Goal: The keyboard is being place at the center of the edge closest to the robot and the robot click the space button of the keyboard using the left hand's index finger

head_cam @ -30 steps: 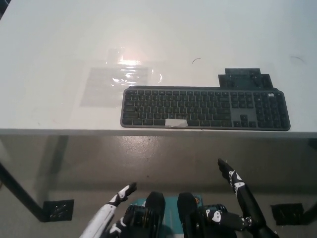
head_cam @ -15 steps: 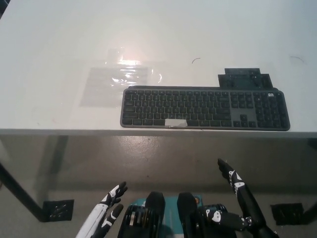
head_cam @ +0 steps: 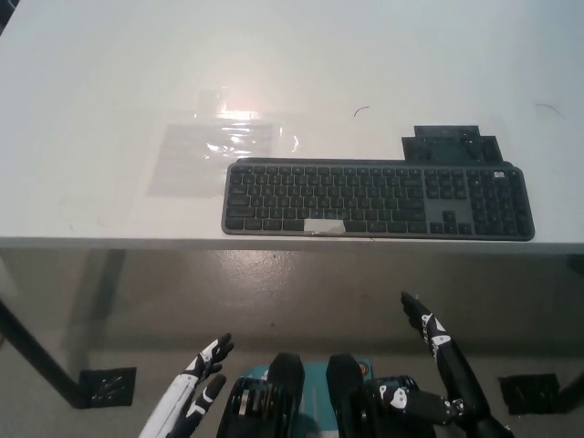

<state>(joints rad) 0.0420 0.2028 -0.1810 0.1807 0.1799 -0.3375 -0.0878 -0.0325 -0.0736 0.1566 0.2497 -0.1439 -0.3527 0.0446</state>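
Keyboard (head_cam: 378, 200): long axis left-right, at table (head_cam: 91, 137) edge.
Space key (head_cam: 324, 226): forward-right of left hand (head_cam: 193, 388).
Left hand: fingers apart, empty.
Right hand (head_cam: 440, 365): low, idle, fingers apart.

We see the white tabletop (head_cam: 82, 64) brightly, evenly lit from above, with a hot glare spot on the clear plastic sheet (head_cam: 219, 141). The floor (head_cam: 301, 283) below lies dimmer, in shadow; detail is soft throughout.

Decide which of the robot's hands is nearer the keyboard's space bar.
Right, as seen here. The black right hand is below the edge of the table, down-right of the space bar. The white left hand hangs lower, down-left of it, farther off.
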